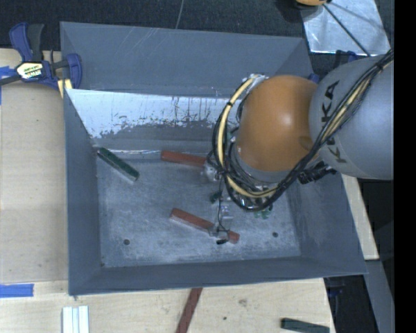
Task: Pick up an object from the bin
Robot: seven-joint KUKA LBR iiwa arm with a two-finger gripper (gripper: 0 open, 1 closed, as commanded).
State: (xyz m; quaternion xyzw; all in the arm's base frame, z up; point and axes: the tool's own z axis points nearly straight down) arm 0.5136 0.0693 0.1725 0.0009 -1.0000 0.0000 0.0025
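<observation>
Fingers (223, 226): you are not getting clear look, so spread cannot be told. Gripper (222, 234) is hanging at right end of red-brown stick (191, 220), near-centre on bin (83, 207) floor. Stick's long axis is running left-right, and most of its length is lying left of tips.

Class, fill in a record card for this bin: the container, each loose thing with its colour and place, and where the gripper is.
container: grey bin
loose things: three short bars lying flat on the floor, apart from one another
green bar: dark green, back left of the floor, tilted
back brown bar: reddish-brown, middle, close to the back wall
front brown bar: reddish-brown, middle front
gripper: down at the front brown bar's right-hand end
hold: cannot be told from this view
</observation>
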